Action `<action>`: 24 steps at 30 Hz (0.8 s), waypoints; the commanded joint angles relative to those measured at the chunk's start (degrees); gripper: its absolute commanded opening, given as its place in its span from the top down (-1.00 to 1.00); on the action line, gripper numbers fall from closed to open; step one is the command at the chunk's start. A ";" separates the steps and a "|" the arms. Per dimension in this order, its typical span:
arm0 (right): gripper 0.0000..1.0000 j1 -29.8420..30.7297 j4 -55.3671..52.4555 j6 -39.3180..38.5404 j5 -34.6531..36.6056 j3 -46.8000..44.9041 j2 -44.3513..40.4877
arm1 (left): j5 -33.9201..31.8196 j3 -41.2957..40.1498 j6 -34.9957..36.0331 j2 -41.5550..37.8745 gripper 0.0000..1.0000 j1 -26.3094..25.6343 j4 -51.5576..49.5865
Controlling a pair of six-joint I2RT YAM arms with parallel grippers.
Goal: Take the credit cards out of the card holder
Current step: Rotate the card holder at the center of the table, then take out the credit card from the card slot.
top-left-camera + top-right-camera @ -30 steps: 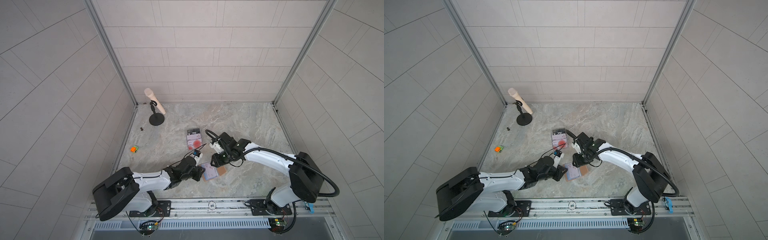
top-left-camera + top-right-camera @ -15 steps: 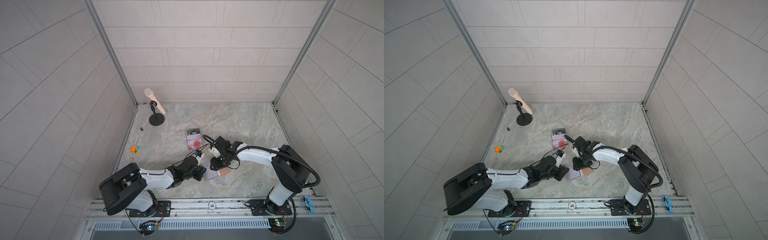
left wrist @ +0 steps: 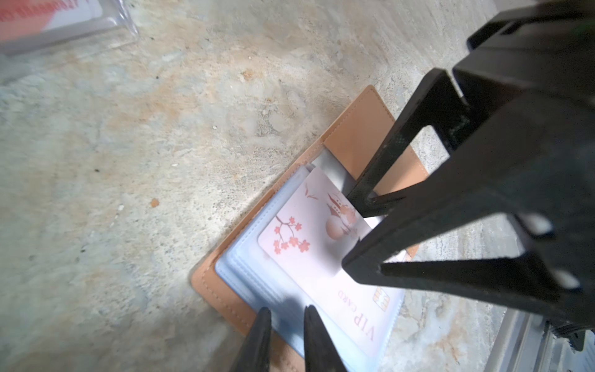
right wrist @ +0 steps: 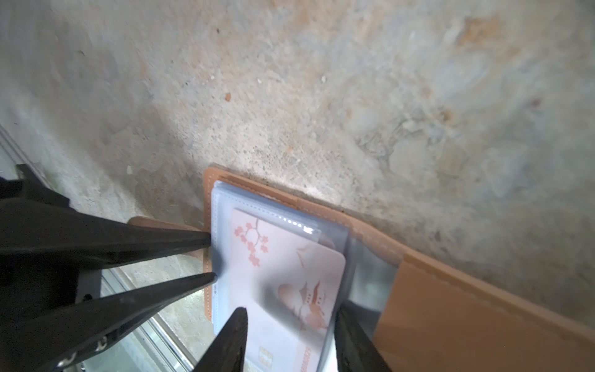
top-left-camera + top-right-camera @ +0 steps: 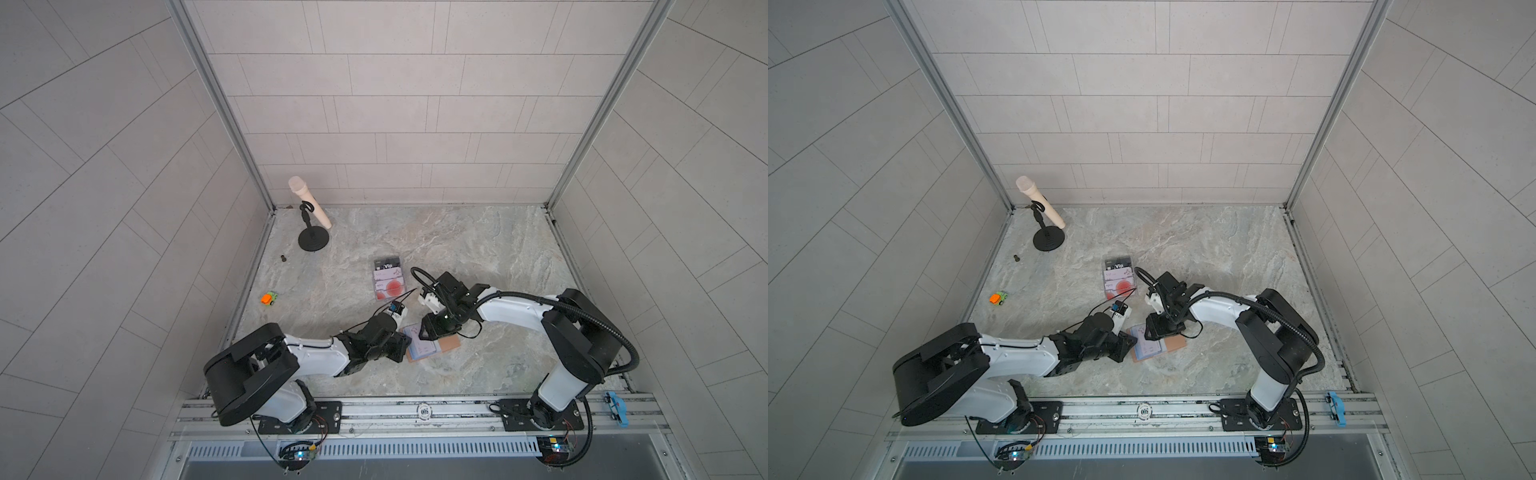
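Note:
The tan card holder [image 5: 451, 344] [image 5: 1174, 343] lies open on the stone table, near the front middle. Its clear sleeves face up, and a pink VIP card [image 3: 302, 232] [image 4: 277, 257] with blossom print sits in the top sleeve. My left gripper [image 3: 287, 309] [image 5: 404, 347] comes in low from the left. Its jaws stand a little apart, with both tips on the sleeves' outer edge. My right gripper [image 4: 289, 310] [image 5: 424, 332] stands open over the card from behind. One fingertip is on the card and the other is at the sleeve's edge by the spine. Neither gripper clamps anything.
Several cards in a clear plastic cover [image 5: 387, 279] lie flat just behind the grippers. A microphone on a black stand [image 5: 313, 240] stands at the back left. An orange toy car [image 5: 269, 298] and a small dark bolt [image 5: 284, 257] lie near the left wall. A metal rail [image 5: 415, 409] runs along the front.
My right arm has folded in closer. Its gripper has shifted slightly left and forward over the holder, with the jaws a bit wider. The left gripper has stayed at the holder's edge.

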 commanded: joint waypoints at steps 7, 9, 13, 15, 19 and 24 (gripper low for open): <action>0.09 -1.87 8.06 2.48 -9.06 -4.55 0.92 | -2.30 -0.63 -0.79 0.35 0.58 -0.69 -2.91; 0.11 -2.36 8.69 2.60 -9.97 -4.96 0.83 | -2.57 -0.43 -0.77 0.28 0.60 -0.77 -3.50; 0.13 -3.23 8.97 2.30 -11.67 -5.44 0.39 | -3.15 -0.09 -0.69 0.45 0.60 -0.86 -4.54; 0.13 -3.68 9.02 1.99 -12.55 -5.63 0.00 | -3.28 0.08 -0.65 0.62 0.60 -0.88 -4.92; 0.13 -4.21 8.63 1.29 -13.39 -6.15 -0.82 | -3.62 0.45 -0.66 0.84 0.60 -0.87 -5.61; 0.14 -4.94 7.41 0.21 -14.12 -6.33 -1.73 | -5.03 0.37 -0.85 0.41 0.60 -0.86 -6.31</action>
